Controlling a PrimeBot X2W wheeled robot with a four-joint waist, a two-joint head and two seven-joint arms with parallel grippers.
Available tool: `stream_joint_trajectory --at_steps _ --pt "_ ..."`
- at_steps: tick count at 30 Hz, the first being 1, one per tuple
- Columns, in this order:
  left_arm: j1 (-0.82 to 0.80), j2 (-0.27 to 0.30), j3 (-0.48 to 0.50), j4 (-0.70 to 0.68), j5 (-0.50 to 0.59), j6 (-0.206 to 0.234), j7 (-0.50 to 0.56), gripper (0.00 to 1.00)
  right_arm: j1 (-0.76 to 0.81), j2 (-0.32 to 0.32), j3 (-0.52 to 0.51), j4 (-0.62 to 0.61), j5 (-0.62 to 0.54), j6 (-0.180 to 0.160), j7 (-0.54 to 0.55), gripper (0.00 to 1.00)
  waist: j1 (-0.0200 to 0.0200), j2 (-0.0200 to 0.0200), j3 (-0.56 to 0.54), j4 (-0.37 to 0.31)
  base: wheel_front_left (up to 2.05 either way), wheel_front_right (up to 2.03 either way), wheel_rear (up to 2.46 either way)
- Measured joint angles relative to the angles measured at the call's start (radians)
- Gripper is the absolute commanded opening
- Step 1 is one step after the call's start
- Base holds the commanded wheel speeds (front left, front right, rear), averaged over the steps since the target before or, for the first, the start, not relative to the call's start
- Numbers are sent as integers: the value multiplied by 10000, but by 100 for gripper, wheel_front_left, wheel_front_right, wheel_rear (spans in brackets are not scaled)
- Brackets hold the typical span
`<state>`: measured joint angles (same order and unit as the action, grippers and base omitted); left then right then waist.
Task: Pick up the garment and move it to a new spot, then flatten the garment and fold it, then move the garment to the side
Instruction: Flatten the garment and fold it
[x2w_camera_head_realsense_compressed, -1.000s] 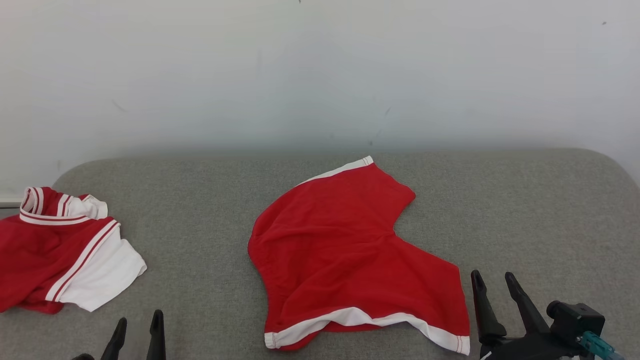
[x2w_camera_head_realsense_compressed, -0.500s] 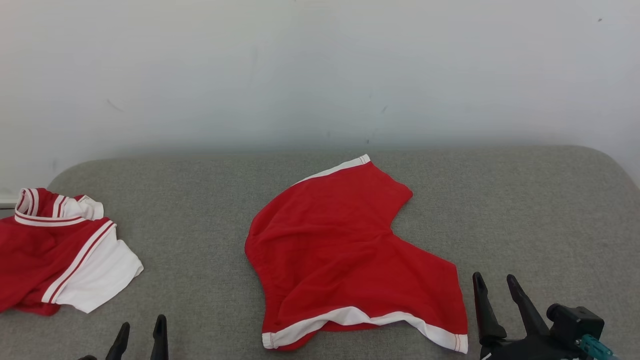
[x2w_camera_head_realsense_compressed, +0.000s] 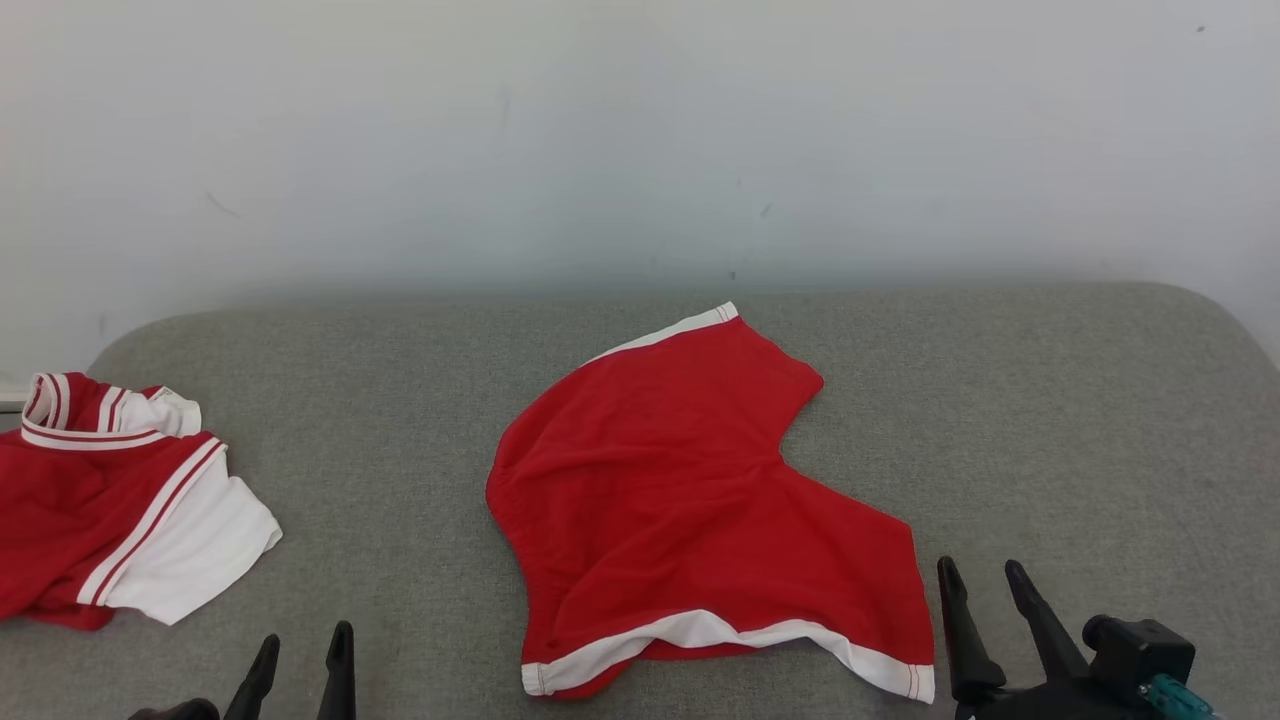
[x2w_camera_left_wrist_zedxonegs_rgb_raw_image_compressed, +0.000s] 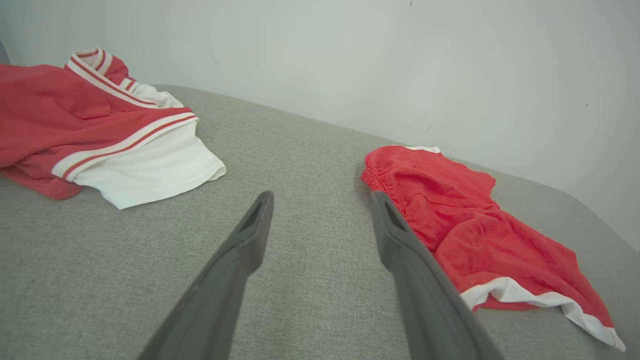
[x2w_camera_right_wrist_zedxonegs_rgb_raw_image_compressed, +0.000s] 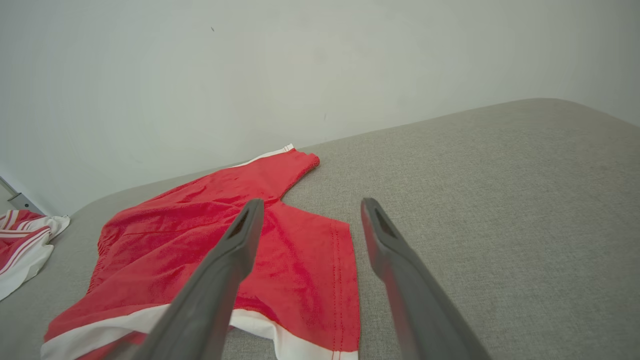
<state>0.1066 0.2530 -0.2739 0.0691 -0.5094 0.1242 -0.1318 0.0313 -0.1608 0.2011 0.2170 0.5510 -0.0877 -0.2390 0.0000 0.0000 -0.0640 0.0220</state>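
Shorts (x2w_camera_head_realsense_compressed: 690, 490), red with white hems, lie spread out near the middle of the grey fabric desk (x2w_camera_head_realsense_compressed: 1050, 400). 1 leg points toward the wall (x2w_camera_head_realsense_compressed: 640, 140), the other toward the right hand (x2w_camera_head_realsense_compressed: 979, 565). That hand hangs just beside the right corner of the near hem, its 2 fingers spread and empty. The left hand (x2w_camera_head_realsense_compressed: 306, 634) sits low at the near edge, likewise released and holding nothing. It is between the shorts and a crumpled red-and-white shirt (x2w_camera_head_realsense_compressed: 90, 500), which lies well apart at the desk's left end.

Bright even light, soft faint shadows, sharp focus, wide-angle wrist distortion
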Motion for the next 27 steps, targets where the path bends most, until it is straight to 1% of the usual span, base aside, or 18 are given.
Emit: stream_joint_trajectory --at_steps 3,8,13,16,19,23,27 --pt "0 -46 -12 -104 105 0 190 100 0 2 153 138 0 46 161 100 0 0 12 -8 0 0 0" --pt "-48 -385 -61 -186 -134 0 865 100 6 23 314 449 42 -2 949 100 0 0 3 0 0 0 0" --pt "-328 -587 -405 514 -368 2 2163 100 12 8 738 706 25 -25 1958 100 0 0 -13 17 0 0 0" --pt "-616 -623 -1062 1126 -660 -19 3392 100 10 8 848 742 6 -105 2443 100 0 0 -6 22 0 0 0" --pt "-996 -815 -1436 1513 -813 -111 4209 100 1 15 819 761 -4 -192 2811 100 0 0 32 23 0 0 0" --pt "-1813 -1116 -1480 1835 -899 -100 4807 100 -162 33 782 886 -123 -280 3250 100 0 0 153 -21 0 0 0" --pt "-2293 -1407 -1498 2128 -1074 -100 5334 100 -355 65 614 1014 -184 -337 3597 100 0 0 282 -84 0 0 0"
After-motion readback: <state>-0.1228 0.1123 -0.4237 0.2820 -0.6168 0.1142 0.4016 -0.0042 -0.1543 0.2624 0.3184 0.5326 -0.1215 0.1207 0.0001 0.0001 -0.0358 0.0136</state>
